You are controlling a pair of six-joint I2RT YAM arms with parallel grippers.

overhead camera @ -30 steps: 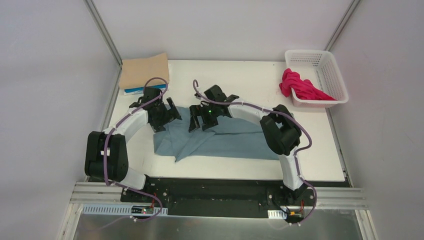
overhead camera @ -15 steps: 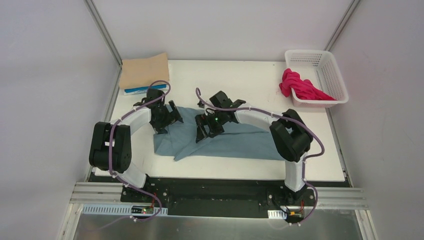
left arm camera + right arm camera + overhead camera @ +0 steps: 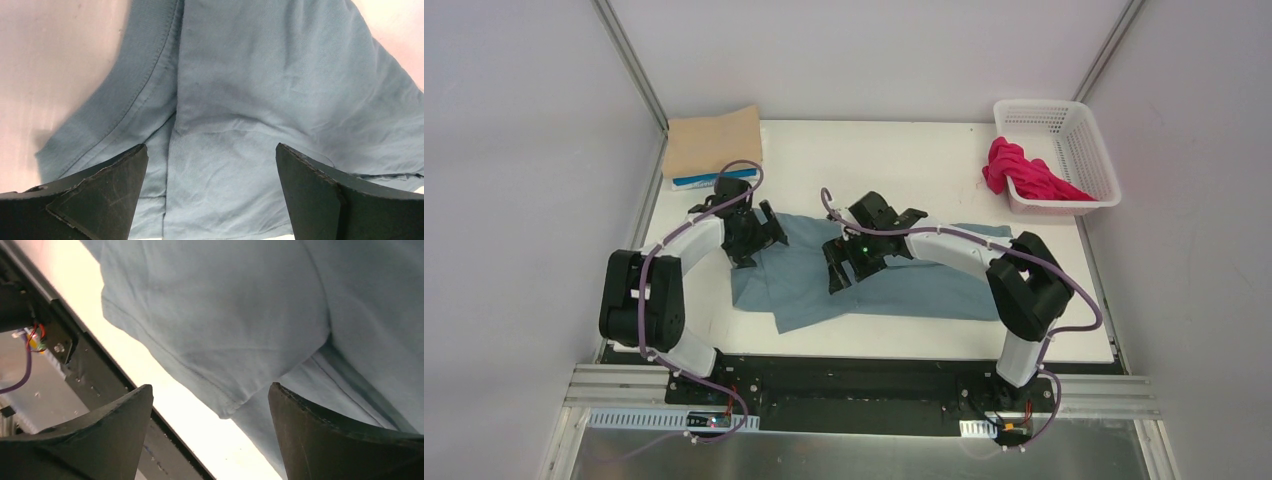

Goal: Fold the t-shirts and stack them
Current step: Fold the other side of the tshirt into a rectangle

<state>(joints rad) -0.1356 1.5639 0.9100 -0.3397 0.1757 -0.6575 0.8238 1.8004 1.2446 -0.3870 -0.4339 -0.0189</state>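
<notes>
We have the dusty teal-blue cloth t-shirt [image 3: 904, 290] part-folded mid-frame on the bench [image 3: 924, 160], left jaws and right jaws gaping empty over it. Folded tan tee [image 3: 714, 140] upper left looks done; crumpled magenta-red tee [image 3: 1024, 178] upper right waits.

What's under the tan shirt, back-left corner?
A bright blue t-shirt: only a thin strip shows at the near edge of the tan t-shirt. The rest is covered, so its fold can't be judged.
</notes>
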